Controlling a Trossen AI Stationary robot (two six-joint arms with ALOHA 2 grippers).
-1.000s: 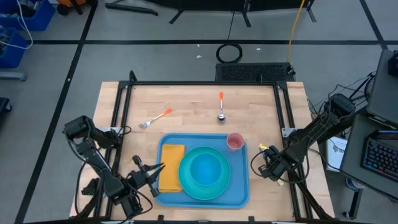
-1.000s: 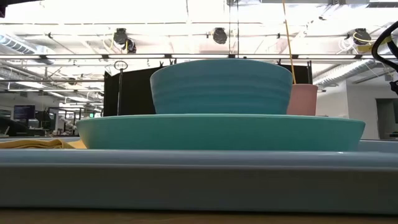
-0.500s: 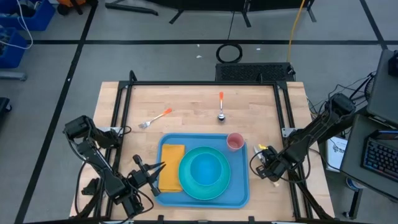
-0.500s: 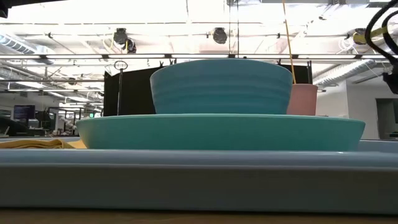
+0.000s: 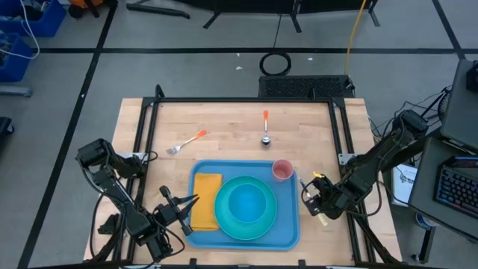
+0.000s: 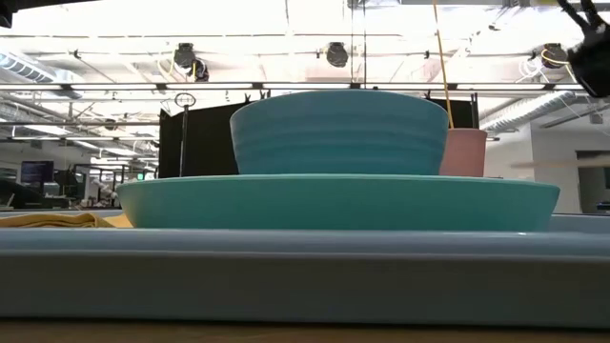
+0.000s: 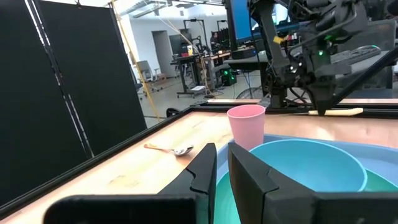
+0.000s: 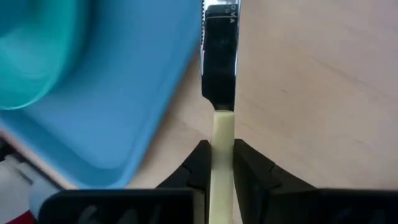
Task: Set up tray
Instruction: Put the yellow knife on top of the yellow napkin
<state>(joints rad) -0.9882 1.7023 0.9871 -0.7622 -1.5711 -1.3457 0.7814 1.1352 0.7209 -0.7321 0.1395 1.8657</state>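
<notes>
Your right gripper, at the tray's three o'clock, pinches a knife by its handle; it could twist. Left gripper slightly open, empty.

We see knife in right end effector cut off beyond its fingers; handle end hidden. From low view, tray blocks worktop; right end effector cropped at corner.
</notes>
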